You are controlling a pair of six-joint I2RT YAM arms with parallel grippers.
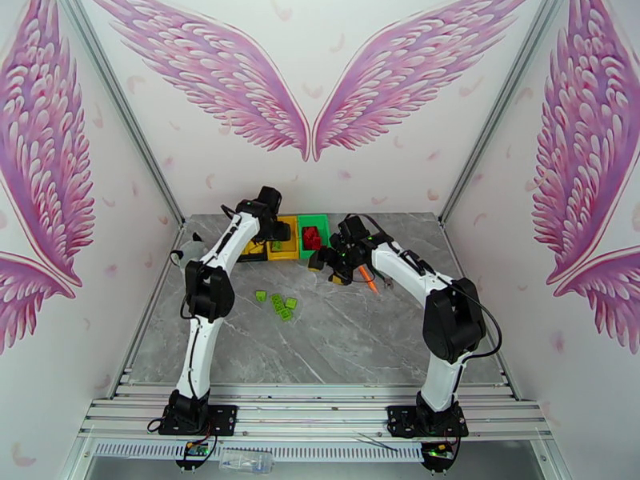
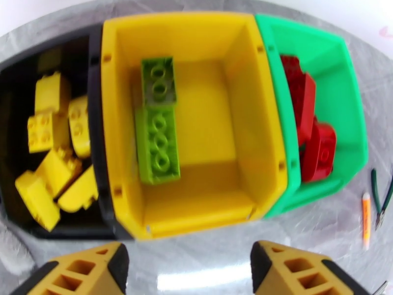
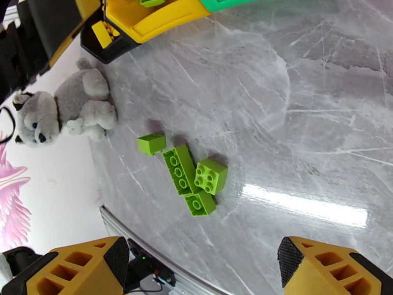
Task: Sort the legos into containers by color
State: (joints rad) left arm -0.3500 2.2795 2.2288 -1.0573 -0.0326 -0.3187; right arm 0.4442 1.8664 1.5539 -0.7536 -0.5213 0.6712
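Three joined bins stand at the table's back: a black bin (image 2: 96,192) holding several yellow legos (image 2: 49,138), a yellow bin (image 2: 206,202) holding two light green legos (image 2: 157,143), and a green bin (image 2: 351,119) holding red legos (image 2: 314,143). My left gripper (image 2: 189,271) hovers open and empty just in front of and above the yellow bin (image 1: 282,248). Several light green legos (image 3: 189,175) lie loose in a cluster mid-table (image 1: 280,304). My right gripper (image 3: 204,271) is open and empty, raised over the table to the right of that cluster, near the green bin (image 1: 320,226).
A grey-white plush husky (image 3: 64,111) sits at the table's left edge beside the black bin. An orange stick (image 2: 366,217) and green-handled pliers (image 2: 380,202) lie right of the bins, close under my right arm (image 1: 400,270). Bare marble lies in front of the cluster.
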